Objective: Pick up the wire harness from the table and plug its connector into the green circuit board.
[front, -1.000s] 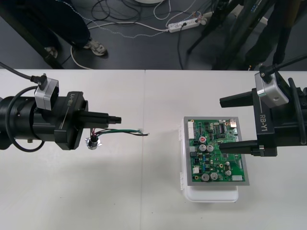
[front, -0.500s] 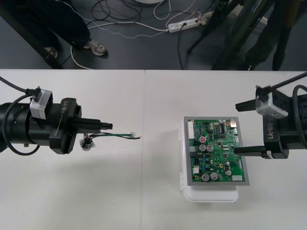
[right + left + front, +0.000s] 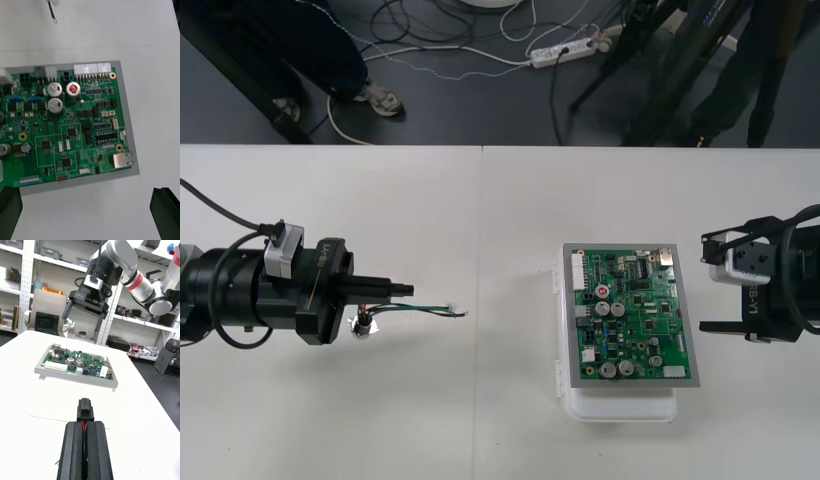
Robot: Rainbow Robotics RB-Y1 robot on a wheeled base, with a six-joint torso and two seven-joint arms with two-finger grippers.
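The green circuit board [image 3: 630,315] lies on its white base [image 3: 620,405] right of the table's middle. My left gripper [image 3: 406,290] hovers over the left half, shut on the harness's small black plug [image 3: 85,409], which sticks out past the fingertips with red wire between the fingers [image 3: 75,453]. The round metal socket [image 3: 365,323] hangs under the gripper, and green and black wires [image 3: 425,311] trail right toward the board. My right gripper [image 3: 710,283] is open just off the board's right edge. Its fingers [image 3: 165,210] stand wide apart beside the board [image 3: 71,123].
A seam [image 3: 481,220] runs down the table's middle. From the left wrist, the board [image 3: 77,365] lies straight ahead of the plug, with the right gripper [image 3: 84,317] above its far side. The harness's wire end [image 3: 52,9] hangs left of the board.
My left gripper has drawn back leftward and slightly nearer with the harness. My right gripper has pulled right, off the board, to its right edge.
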